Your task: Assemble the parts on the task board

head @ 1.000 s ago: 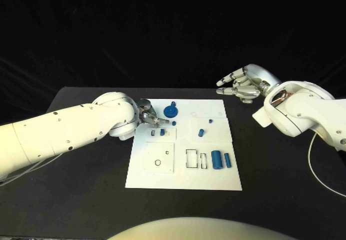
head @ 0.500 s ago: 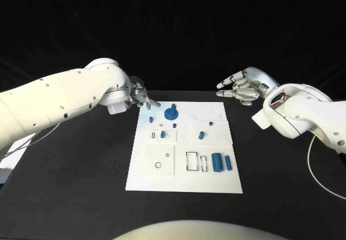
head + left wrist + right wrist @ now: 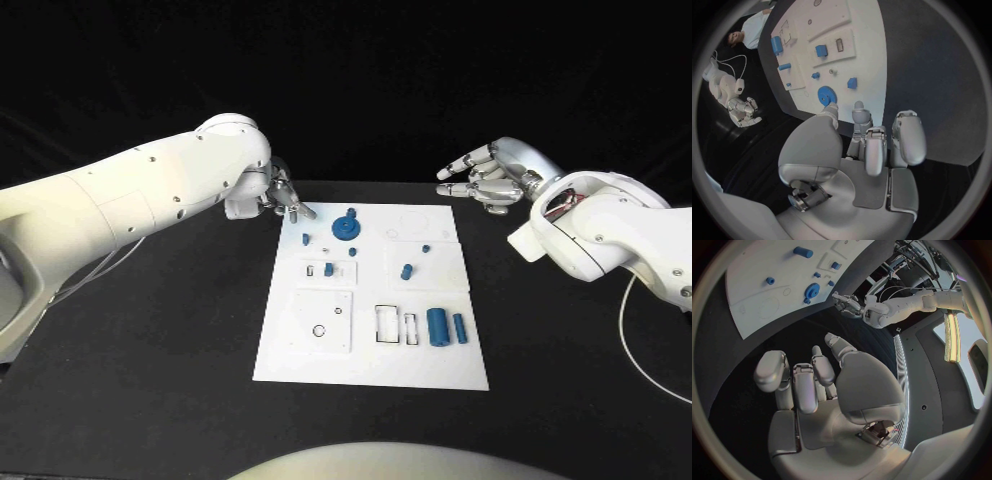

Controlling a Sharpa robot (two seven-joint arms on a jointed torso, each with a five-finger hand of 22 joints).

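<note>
The white task board (image 3: 375,355) lies in the middle of the black table. At its far end a blue gear (image 3: 346,227) stands, with a small blue piece (image 3: 306,238) just to its left. More small blue parts (image 3: 329,268) (image 3: 407,268) sit in the middle rows, and two blue cylinders (image 3: 437,326) (image 3: 460,326) lie near the right edge. My left hand (image 3: 278,198) hovers off the board's far left corner, fingers loosely apart and holding nothing; the left wrist view shows the gear (image 3: 826,94) just past its fingertips (image 3: 859,107). My right hand (image 3: 480,180) hangs beyond the far right corner, empty.
Black table (image 3: 159,330) surrounds the board on all sides. Empty outlined slots (image 3: 387,320) and a recessed plate (image 3: 322,320) mark the board's near half. The right wrist view shows the board (image 3: 761,275) and my left hand (image 3: 851,304) across from it.
My left arm has swung back, taking its hand off the board's far left part to beyond the corner; the small blue piece beside the gear is now uncovered. The right hand barely moved.
</note>
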